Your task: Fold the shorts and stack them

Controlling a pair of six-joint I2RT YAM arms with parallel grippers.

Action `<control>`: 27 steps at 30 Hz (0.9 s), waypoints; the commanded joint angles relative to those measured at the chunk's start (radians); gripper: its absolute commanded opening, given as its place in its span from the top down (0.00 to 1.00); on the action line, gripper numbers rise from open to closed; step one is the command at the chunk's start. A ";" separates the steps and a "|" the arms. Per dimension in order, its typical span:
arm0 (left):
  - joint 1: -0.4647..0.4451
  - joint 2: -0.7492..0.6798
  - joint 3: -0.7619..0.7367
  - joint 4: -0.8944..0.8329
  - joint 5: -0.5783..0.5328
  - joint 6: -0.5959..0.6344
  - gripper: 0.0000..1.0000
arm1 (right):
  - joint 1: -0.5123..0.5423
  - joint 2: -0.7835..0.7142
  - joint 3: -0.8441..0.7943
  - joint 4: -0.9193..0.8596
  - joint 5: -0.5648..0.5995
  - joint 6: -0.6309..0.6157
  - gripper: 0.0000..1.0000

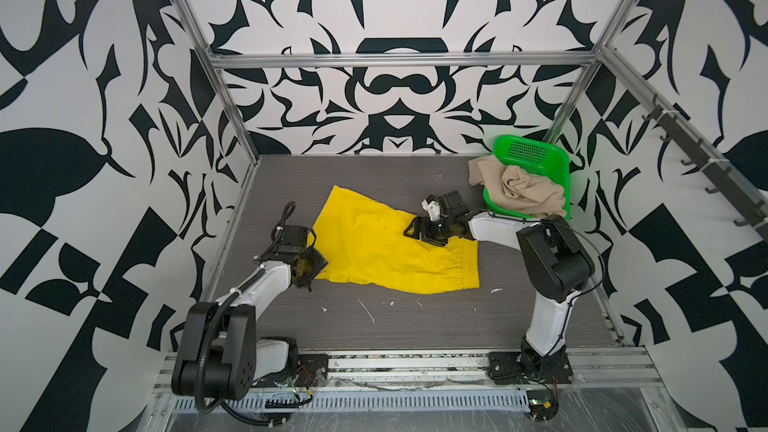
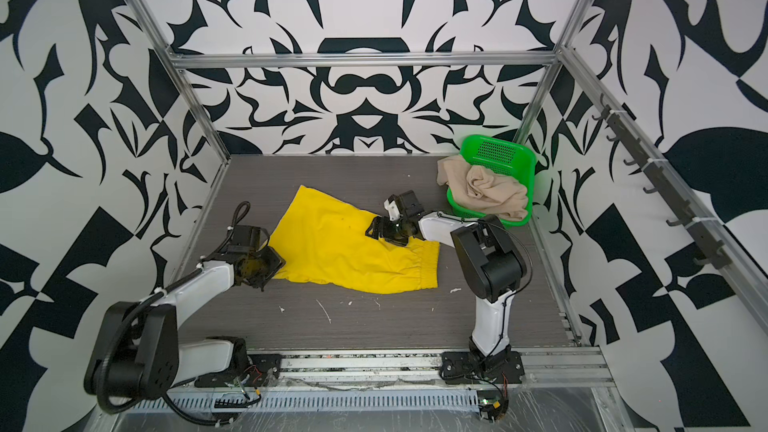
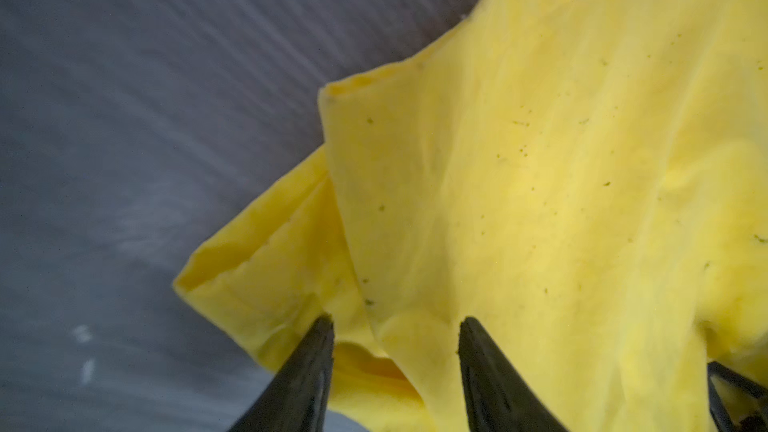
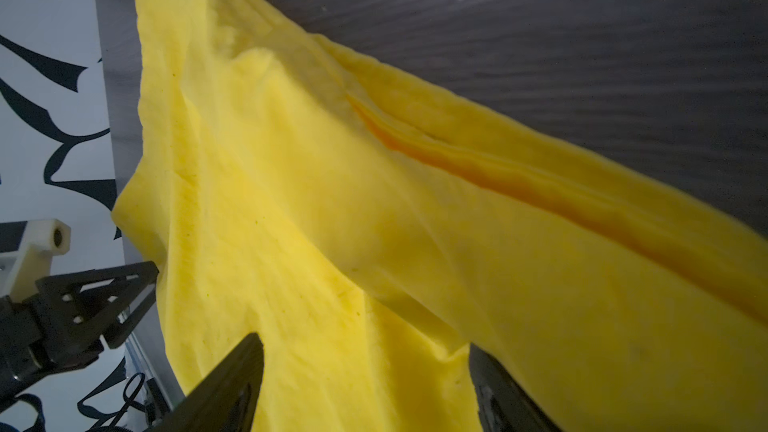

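Dark gray table (image 1: pixel 415 326) fills the floor of a box with black and white swirly walls. Closest, at 6 o'clock, both arms stand on a metal rail (image 1: pixel 415 361). Some small white marks (image 1: pixel 368 311) dot the table just past it. Next comes the left gripper (image 1: pixel 308 280), at about 8 o'clock from the middle of the table. It points down at the near left corner of the yellow shorts (image 1: pixel 374 251). In the left wrist view its two black fingers (image 3: pixel 307 376) stand apart. Their tips touch the yellow cloth, and a fold of it runs between them. The yellow shorts lie spread out in the middle of the table, a bit crooked. Their stretchy waistband (image 1: pixel 467 263) is at 3 o'clock and one leg end is at 11 o'clock. The right gripper (image 1: pixel 419 235) sits over the far edge of the shorts, at about 2 o'clock from their middle. In the right wrist view its fingers (image 4: pixel 232 380) are wide apart. The cloth lies below and between them. Farthest, in the table's corner at 2 o'clock, a green basket (image 1: pixel 557 160) is tipped up against the wall. The beige shorts (image 1: pixel 523 193) are bunched up inside it, and one part spills over its left rim.
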 commanded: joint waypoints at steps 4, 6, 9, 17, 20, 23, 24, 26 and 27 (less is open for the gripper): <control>0.005 -0.256 0.021 -0.198 -0.110 -0.036 0.47 | 0.051 -0.006 0.051 0.038 -0.015 0.046 0.00; 0.003 -0.322 0.059 -0.216 -0.117 0.013 0.47 | 0.051 -0.076 0.030 0.032 0.016 0.032 0.00; -0.004 -0.367 0.114 -0.205 -0.100 0.074 0.47 | 0.034 -0.186 0.000 -0.027 0.057 0.001 0.00; -0.153 -0.262 0.266 -0.037 -0.025 0.296 0.47 | -0.188 -0.502 -0.204 -0.080 0.022 0.028 0.00; -0.242 -0.166 0.334 0.019 0.012 0.410 0.47 | -0.303 -0.592 -0.273 -0.117 -0.012 0.016 0.00; -0.345 -0.066 0.384 0.093 0.071 0.550 0.48 | -0.411 -0.649 -0.324 -0.169 -0.039 -0.017 0.00; -0.390 -0.036 0.397 0.124 0.089 0.621 0.48 | -0.456 -0.661 -0.340 -0.182 -0.056 -0.024 0.00; -0.484 0.033 0.411 0.177 0.113 0.772 0.48 | -0.534 -0.668 -0.378 -0.187 -0.105 -0.025 0.00; -0.532 0.088 0.423 0.201 0.135 0.858 0.47 | -0.574 -0.668 -0.396 -0.183 -0.131 -0.015 0.00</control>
